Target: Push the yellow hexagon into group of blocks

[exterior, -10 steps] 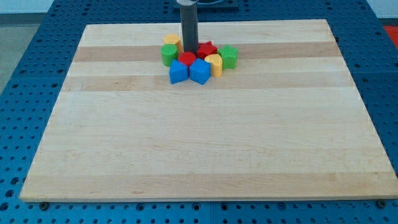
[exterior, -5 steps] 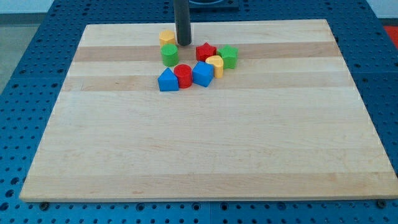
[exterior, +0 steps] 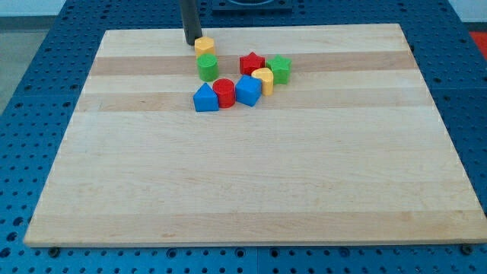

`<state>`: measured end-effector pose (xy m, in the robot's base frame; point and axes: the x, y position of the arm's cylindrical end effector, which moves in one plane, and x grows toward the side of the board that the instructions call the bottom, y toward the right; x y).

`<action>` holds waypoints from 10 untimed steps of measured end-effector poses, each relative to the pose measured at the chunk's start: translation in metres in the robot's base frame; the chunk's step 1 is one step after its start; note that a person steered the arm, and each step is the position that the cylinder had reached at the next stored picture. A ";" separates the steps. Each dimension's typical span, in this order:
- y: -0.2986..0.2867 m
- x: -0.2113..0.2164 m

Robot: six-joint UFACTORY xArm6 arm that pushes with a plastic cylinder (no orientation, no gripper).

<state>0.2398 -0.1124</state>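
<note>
Yellow hexagon (exterior: 205, 45); my tip (exterior: 190, 43) just left, rod upright.

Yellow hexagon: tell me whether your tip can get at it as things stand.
Probably yes. My tip sits just to the upper left of the yellow hexagon, with nothing between them; the green block lies on its far side.

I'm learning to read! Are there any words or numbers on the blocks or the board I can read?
No, there is nothing to read here.
The wooden board is plain.
The coloured blocks, such as the yellow hexagon and red star, bear no letters.
My tip is a bare dark rod.
</note>
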 end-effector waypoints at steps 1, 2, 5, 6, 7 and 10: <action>0.021 0.055; 0.047 0.112; 0.015 0.108; -0.013 0.093; -0.014 0.033; 0.025 0.003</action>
<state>0.2430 -0.0874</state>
